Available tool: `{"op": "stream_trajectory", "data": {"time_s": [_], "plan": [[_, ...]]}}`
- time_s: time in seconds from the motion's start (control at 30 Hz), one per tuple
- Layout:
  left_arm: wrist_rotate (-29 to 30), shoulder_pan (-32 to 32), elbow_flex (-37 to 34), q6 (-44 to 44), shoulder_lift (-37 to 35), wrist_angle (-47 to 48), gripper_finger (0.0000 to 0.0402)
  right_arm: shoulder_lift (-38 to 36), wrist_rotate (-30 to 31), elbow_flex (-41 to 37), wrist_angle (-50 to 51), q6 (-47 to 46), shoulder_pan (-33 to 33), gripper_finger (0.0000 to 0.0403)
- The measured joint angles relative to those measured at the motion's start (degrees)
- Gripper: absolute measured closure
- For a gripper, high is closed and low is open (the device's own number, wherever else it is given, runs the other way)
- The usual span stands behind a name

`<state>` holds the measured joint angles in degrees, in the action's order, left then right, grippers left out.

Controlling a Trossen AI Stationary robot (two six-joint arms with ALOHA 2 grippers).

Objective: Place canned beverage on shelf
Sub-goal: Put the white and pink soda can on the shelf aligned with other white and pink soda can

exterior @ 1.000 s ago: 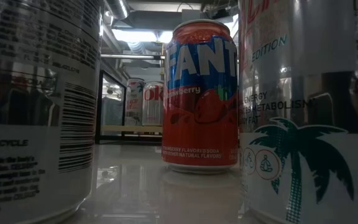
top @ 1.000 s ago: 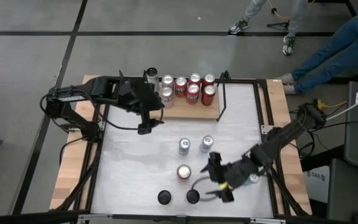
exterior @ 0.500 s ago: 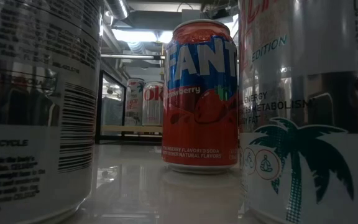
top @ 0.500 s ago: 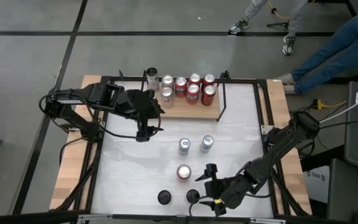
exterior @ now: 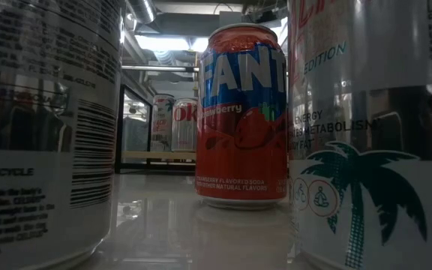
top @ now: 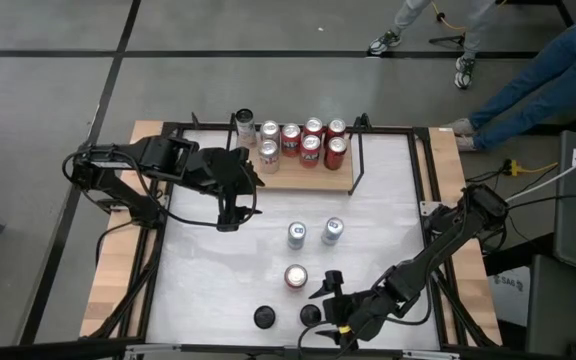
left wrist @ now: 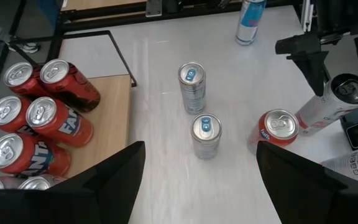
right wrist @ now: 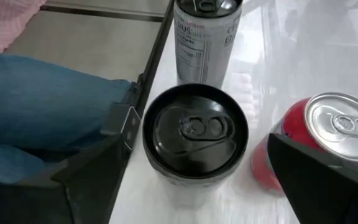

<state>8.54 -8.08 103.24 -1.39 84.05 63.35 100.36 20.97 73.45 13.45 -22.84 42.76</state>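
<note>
I've swung the right gripper (top: 320,300) down to the near edge, jaws spread wide astride the black-topped can (right wrist: 194,140) — next pick lined up, not yet grasped. The left gripper (top: 230,212) has backed off the shelf (top: 340,182), jaws apart and empty. The red can (top: 295,277) stands close beside my target; two slim cans (top: 313,233) stand between it and the shelf.
</note>
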Motion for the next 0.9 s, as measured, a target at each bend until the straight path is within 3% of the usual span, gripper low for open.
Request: {"op": "stream_trajectory", "data": {"time_s": [0.9], "plan": [[0.00,0.00,0.00,-1.51,0.00,-0.04,0.0102,3.09,1.13,-0.07,-0.38,-1.00,-0.04,0.0020]]}}
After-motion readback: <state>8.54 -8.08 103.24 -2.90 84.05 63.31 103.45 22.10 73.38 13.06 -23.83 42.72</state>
